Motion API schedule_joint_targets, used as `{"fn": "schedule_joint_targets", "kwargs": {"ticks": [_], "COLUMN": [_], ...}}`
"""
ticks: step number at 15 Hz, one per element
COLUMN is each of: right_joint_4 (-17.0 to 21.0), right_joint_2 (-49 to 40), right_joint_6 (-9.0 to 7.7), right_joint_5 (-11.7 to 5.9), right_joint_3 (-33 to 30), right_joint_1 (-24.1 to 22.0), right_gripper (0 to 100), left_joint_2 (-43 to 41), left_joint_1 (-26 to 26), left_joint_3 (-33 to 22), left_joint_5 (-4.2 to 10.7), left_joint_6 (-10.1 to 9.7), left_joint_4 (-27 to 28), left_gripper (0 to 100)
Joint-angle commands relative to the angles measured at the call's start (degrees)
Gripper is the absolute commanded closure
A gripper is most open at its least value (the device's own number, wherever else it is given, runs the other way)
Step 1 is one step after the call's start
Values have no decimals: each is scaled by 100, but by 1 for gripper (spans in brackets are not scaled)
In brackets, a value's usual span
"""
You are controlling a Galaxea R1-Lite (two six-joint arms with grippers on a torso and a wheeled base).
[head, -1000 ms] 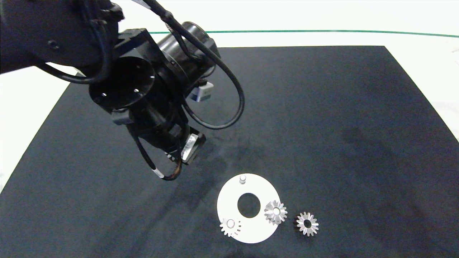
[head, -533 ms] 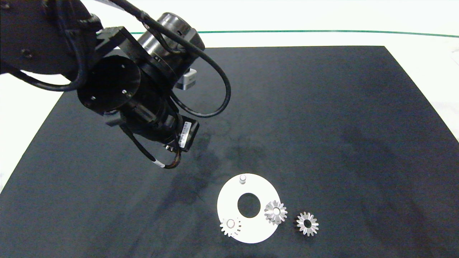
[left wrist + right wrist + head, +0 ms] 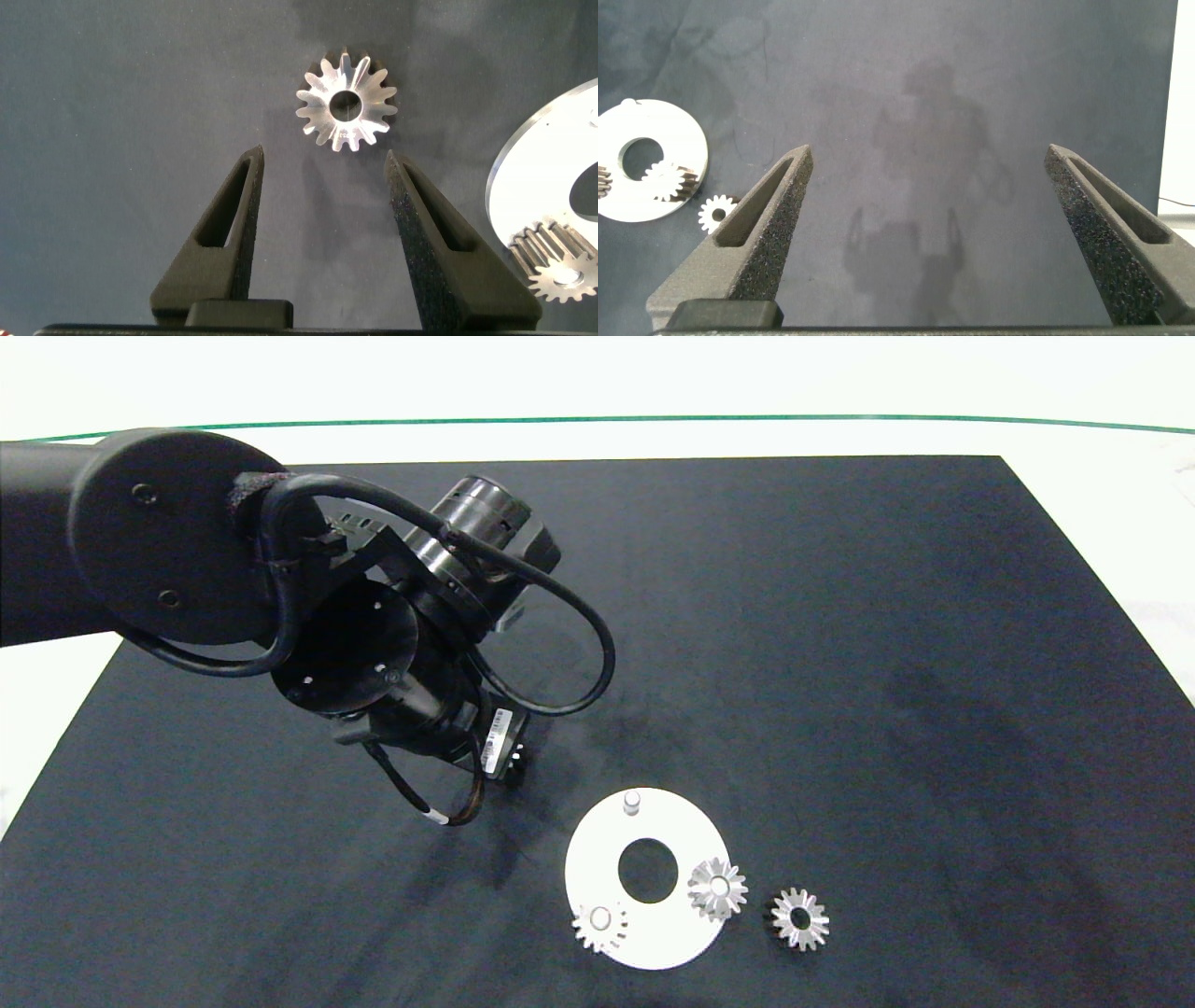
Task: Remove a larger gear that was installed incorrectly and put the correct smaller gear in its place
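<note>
Left arm: it comes in from the left edge of the head view and ends left of centre, low over the black mat (image 3: pixel 887 616).
Left gripper (image 3: pixel 323 152): you see both fingers spread apart with only mat between them. It holds nothing and touches nothing.
Larger gear (image 3: pixel 347 101): it lies flat on the mat just beyond the fingertips, apart from both, and off the white disc (image 3: pixel 672 943). In the head view it is almost hidden under the wrist, just upper left of the disc.
Why there: I judge it is set aside, because the peg (image 3: pixel 632 800) at the top of the disc stands bare.
Whitish gear (image 3: pixel 597 926): it sits at the lower left rim of the disc.
Third silver gear (image 3: pixel 718 889): it sits on the right side of the disc, over its own peg.
Smaller gear (image 3: pixel 800 919): it lies flat on the mat just right of the disc, at lower centre-right, not touching the disc. Its wide bore faces up, so you can take it from above.
Right gripper (image 3: pixel 929 149): it is not in the head view. Its fingers stand wide apart, well away from the gears, and hold nothing.
Next, in my judgement: the smaller gear goes on the bare peg.
</note>
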Motion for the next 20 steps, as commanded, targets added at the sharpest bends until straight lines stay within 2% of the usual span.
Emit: {"fn": "schedule_joint_targets", "kwargs": {"ticks": [1,5,6,9,10,12,13,14,15,16,17,18,19,20], "right_joint_4": [11,11,11,11,11,11,11,11,11,20,37,20,20,-7], "right_joint_2": [17,17,0,17,44,176,202,220,228,220,193,220,281,703], "right_joint_6": [-6,-6,-6,-6,-6,-6,-6,-41,-50,3,3,-50,-59,-103], "right_joint_5": [-4,-4,-12,-21,-12,-12,-12,-4,-12,-48,-48,-56,-74,-109], "right_joint_3": [8,8,8,16,25,43,87,139,148,148,227,368,377,350], "right_joint_1": [1,1,1,1,-8,-8,1,10,177,529,616,696,827,1293], "right_gripper": [0,0,0,0,0,0,0,0,0,0,0,0,0,0], "left_joint_2": [-201,-676,-834,-1660,-2161,-3057,-3418,-3637,-3717,-3761,-3752,-3769,-3804,-3954], "left_joint_1": [47,56,56,56,108,671,987,1225,1418,1567,1576,1629,1638,1691], "left_joint_3": [54,107,107,203,493,1021,1372,1627,1776,1935,2014,2031,2049,2049], "left_joint_5": [12,-5,3,39,39,47,56,56,56,47,47,74,74,74], "left_joint_6": [-11,-72,-151,-336,-353,-353,-301,-134,139,306,429,684,736,772], "left_joint_4": [19,19,10,-43,-43,-95,-183,-394,-772,-1291,-1695,-1923,-1994,-2003], "left_gripper": [51,51,0,0,0,0,0,0,0,0,0,0,0,0]}}
